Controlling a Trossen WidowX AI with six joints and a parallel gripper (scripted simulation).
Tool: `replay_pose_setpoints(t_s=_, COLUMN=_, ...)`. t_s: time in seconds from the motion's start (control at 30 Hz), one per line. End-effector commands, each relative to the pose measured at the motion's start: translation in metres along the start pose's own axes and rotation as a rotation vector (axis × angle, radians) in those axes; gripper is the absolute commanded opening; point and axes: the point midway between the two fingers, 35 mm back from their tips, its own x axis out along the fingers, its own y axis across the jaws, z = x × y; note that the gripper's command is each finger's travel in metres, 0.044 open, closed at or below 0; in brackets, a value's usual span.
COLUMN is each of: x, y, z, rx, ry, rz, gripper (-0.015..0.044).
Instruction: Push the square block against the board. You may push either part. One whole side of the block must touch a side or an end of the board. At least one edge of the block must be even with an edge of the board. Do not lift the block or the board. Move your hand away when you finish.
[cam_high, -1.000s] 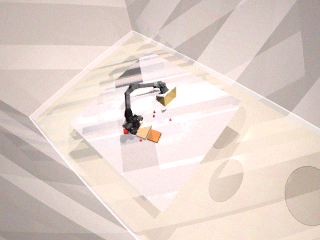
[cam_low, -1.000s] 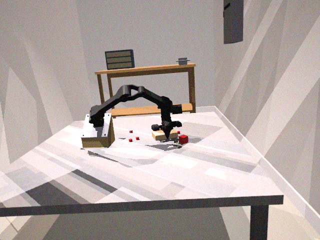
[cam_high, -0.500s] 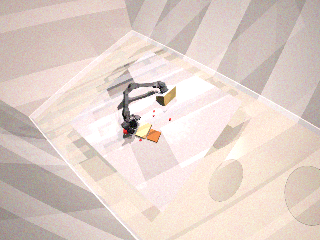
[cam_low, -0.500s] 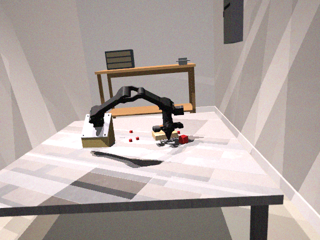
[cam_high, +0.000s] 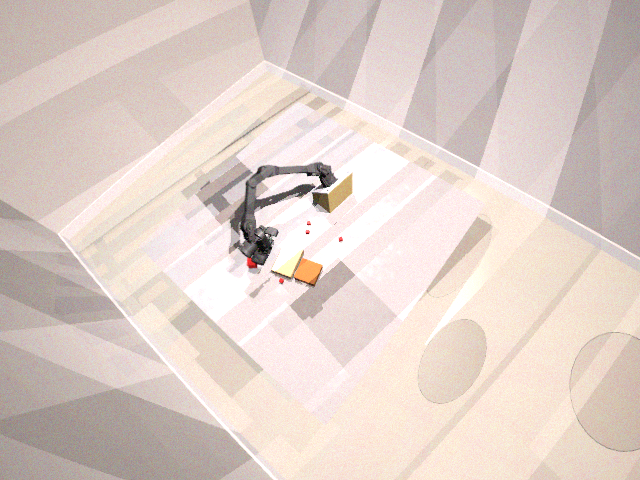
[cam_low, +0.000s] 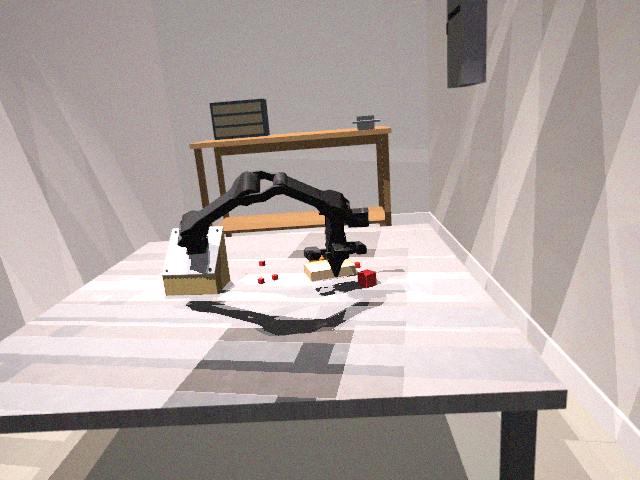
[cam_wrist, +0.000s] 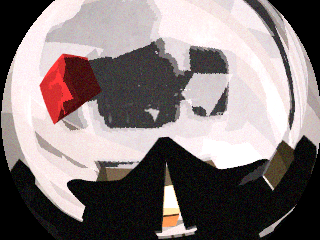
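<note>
The orange square block (cam_high: 308, 272) (cam_wrist: 171, 219) lies flat beside the pale wooden board (cam_high: 287, 266) (cam_low: 325, 271) (cam_wrist: 114, 174). Their facing sides are very close and look nearly parallel in the top view; I cannot tell whether they touch along the whole side. Their near corners look about level there. In the exterior view the block is mostly hidden behind the board. My gripper (cam_high: 263, 264) (cam_low: 337, 275) (cam_wrist: 164, 142) is shut and empty, pointing down on the side of the board away from the block. Its shadow lies apart from the tips. Contact with the board cannot be made out.
A larger red cube (cam_high: 251, 263) (cam_low: 367, 278) (cam_wrist: 70, 87) stands close to my gripper. A small red cube (cam_high: 281, 281) (cam_low: 357, 265) lies near the board's end. Several more small red cubes lie between the board and the arm's wooden base (cam_high: 340, 194) (cam_low: 192, 285).
</note>
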Motion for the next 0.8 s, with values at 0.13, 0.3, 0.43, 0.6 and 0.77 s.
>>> replay_pose_setpoints(t_s=0.13, x=-0.039, y=0.006, z=0.0, rx=0.01, ry=-0.007, rz=0.036, gripper=0.0)
replay_pose_setpoints(t_s=0.3, x=-0.039, y=0.022, z=-0.026, rx=0.01, ry=-0.007, rz=0.037, gripper=0.0)
replay_pose_setpoints(t_s=0.43, x=-0.036, y=0.022, z=-0.026, rx=0.011, ry=-0.007, rz=0.037, gripper=0.0)
replay_pose_setpoints(t_s=0.6, x=0.016, y=0.025, z=-0.025, rx=0.026, ry=-0.008, rz=0.036, gripper=0.0)
replay_pose_setpoints(t_s=0.77, x=0.016, y=0.025, z=-0.025, rx=0.026, ry=-0.008, rz=0.036, gripper=0.0)
